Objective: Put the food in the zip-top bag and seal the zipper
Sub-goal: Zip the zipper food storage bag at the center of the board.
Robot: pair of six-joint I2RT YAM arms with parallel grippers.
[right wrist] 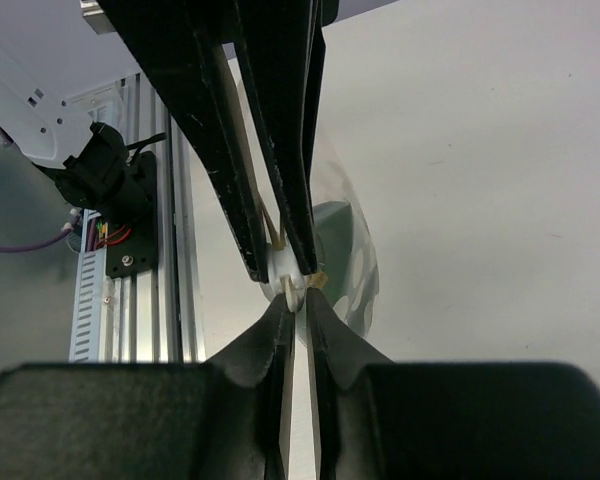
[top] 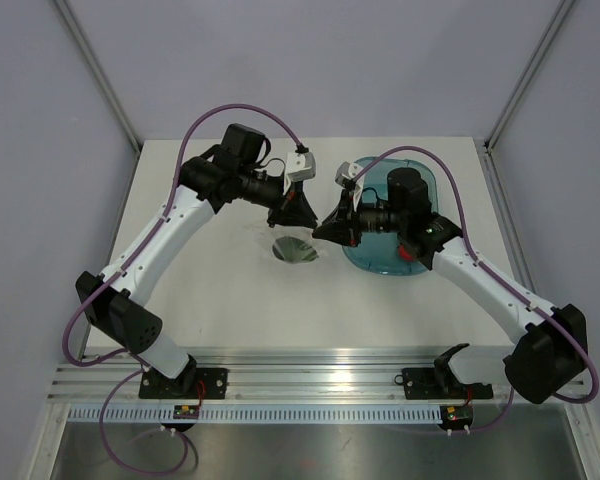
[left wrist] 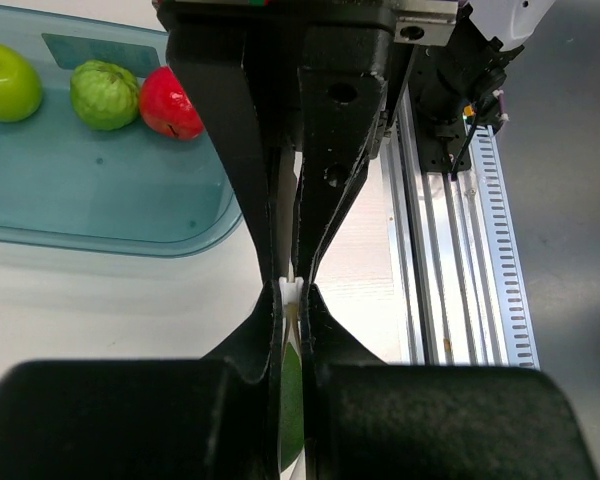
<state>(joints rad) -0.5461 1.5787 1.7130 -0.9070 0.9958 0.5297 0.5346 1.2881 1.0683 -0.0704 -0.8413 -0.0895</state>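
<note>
The bag sits low over the table, the dark green avocado inside. Left gripper and right gripper both pinch its zipper. Beyond, a teal tray holds an apple.

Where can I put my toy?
The white table is bare between the clear crinkly plastic bag and the silver front rail. It's crowded where the left gripper and right gripper pinch it, beside the teal plastic tray.

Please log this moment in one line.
left gripper: shut on thin clear zipper | right gripper: shut on zipper | dark green oval food: inside clear plastic zip-top bag
</note>
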